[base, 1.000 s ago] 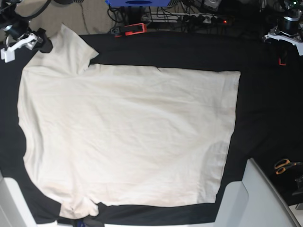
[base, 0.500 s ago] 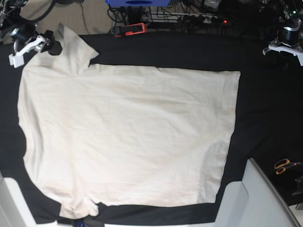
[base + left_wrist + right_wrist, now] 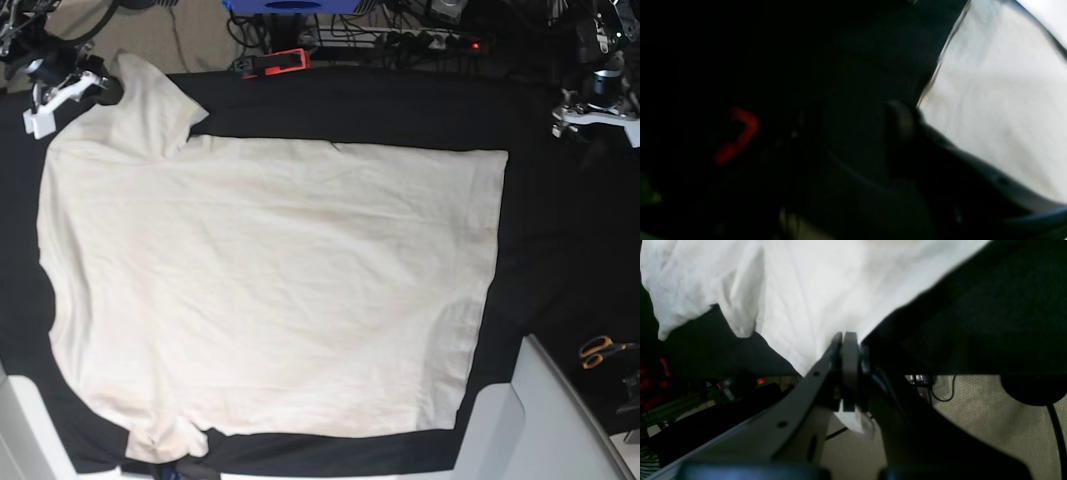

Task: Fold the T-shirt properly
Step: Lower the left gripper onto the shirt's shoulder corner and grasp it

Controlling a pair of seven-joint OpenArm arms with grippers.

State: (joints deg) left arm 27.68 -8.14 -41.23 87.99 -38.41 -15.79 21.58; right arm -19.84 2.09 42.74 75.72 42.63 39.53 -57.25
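- Black cloth (image 3: pixel 560 230) covers the whole tabletop, with a mess of cables and a power strip (image 3: pixel 440 40) along the far edge, plus beige carpet past the far-left corner.
- right pincer (image 3: pixel 846 346) is clamped tight on a pinch of the T-shirt (image 3: pixel 270 290). In the right wrist view the two jaws are pressed flat together with white fabric going in at the top, and a little tuft of cloth poking out below them.
- In the base view that same pincer sits at the far-left corner of the tabletop, right at the tip of the shirt's far sleeve (image 3: pixel 150 100).
- left pincer (image 3: pixel 590 112) is over at the far-right corner, above bare black cloth and apart from the shirt. Its wrist view is super dark and blurry. I can make out one dark finger (image 3: pixel 903 130) against the pale fabric, but can't honestly tell how wide the jaws are.
- The cream shirt itself lies spread flat across the middle of the tabletop, hem toward the right edge, neck and sleeves toward the left edge, slightly wrinkled. The near sleeve (image 3: pixel 165 435) reaches the near edge.
- Further out: a red clamp (image 3: pixel 280 62) on the far edge, orange-handled scissors (image 3: pixel 603 350) by the right edge, and a blurry red thing (image 3: pixel 738 133) in the left wrist view that I can't identify.
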